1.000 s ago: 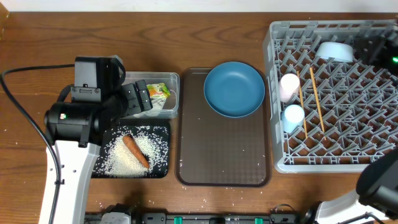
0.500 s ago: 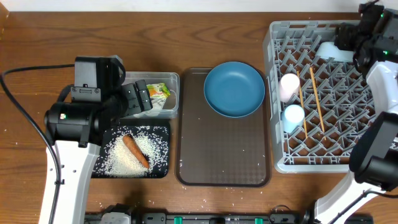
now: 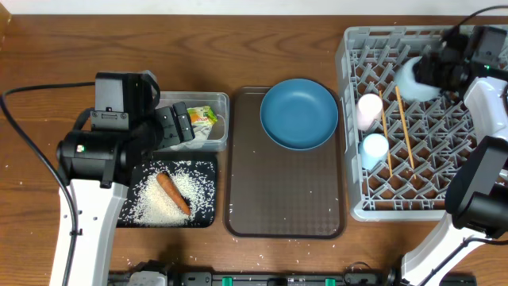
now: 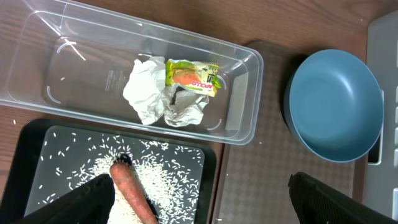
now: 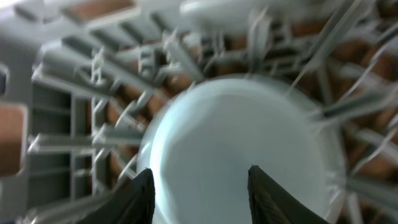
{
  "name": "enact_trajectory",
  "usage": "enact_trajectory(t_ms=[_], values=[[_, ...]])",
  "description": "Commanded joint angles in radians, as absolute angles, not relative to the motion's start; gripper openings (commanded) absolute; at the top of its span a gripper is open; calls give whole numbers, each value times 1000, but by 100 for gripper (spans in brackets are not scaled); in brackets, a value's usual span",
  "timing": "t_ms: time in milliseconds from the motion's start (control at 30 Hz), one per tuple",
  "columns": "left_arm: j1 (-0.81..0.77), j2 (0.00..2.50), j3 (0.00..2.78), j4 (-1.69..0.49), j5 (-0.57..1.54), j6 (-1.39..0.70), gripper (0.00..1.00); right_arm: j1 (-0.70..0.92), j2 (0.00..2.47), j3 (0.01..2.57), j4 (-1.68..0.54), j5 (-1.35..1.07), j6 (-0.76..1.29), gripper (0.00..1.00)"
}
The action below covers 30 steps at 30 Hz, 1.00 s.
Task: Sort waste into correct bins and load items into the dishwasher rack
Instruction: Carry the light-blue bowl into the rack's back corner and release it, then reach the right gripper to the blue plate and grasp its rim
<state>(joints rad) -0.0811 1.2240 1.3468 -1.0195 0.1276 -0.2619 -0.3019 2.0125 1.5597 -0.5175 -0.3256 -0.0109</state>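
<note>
The small white-blue bowl (image 3: pixel 411 79) lies blurred at the back of the grey dishwasher rack (image 3: pixel 357 208). My right gripper (image 3: pixel 435 70) is right against it. In the right wrist view the bowl (image 5: pixel 242 143) fills the space behind my parted right gripper (image 5: pixel 200 186); whether they grip it is unclear. A pink cup (image 3: pixel 369 110), a light blue cup (image 3: pixel 373 149) and two chopsticks (image 3: pixel 386 139) lie in the rack. My left gripper (image 4: pixel 200 199) hangs open and empty above the clear tub, behind the carrot (image 4: pixel 127 193) and rice (image 4: pixel 168 180) in the black tray (image 4: pixel 37 143). The wrapper (image 4: pixel 180 90) lies in the clear tub (image 4: pixel 249 93).
The blue plate (image 3: pixel 299 114) rests on the far end of the brown serving tray (image 3: pixel 286 199), between the bins and the rack. Stray rice grains dot the wooden table near its front edge (image 3: pixel 135 258). A black cable (image 3: pixel 24 91) runs along the left.
My right gripper has swung from the rack's far right corner leftward onto the bowl, and the bowl has shifted left and toward the front. The left arm has not moved.
</note>
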Motion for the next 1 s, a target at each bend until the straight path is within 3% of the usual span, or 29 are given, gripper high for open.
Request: enact_trajectory(t_ms=[0,233,467,967], values=[[-81,1223,1343,-1021,119,-260,92,-294,1919,1556,-562,-412,-5,45],[-81,1223,1343,-1021,119,-260,92,-263,1713,1556,-718,-438,-5,46],[-81,1223,1343,-1021,119,-260,92,-88,1571,1556,-911,-442,-41,50],[-81,1223,1343,-1021,119,-260,92,441,1780,1555,-962,-227,-66,55]])
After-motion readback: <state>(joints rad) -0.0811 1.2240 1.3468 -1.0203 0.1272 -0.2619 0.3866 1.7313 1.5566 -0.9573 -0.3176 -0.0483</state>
